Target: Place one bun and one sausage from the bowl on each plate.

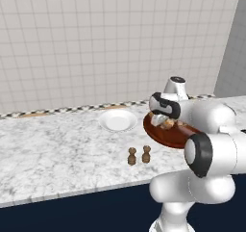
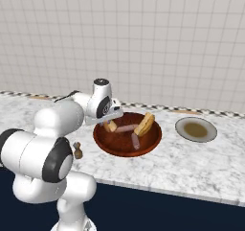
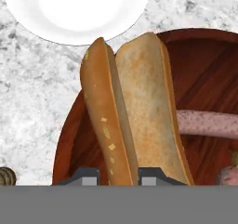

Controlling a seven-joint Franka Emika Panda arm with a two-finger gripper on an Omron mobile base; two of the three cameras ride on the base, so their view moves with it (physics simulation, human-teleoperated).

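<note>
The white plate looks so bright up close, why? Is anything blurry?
Hand view: the plate glares to blank white, its rim washed out; the bun between the fingertips stays sharp. Left base view: the same plate shows soft grey shading. Right base view: the bowl carries a dull sheen.

No writing, label, brand, number or sign can be read in any of these views. The surfaces on show carry only pattern or plain colour.
</note>
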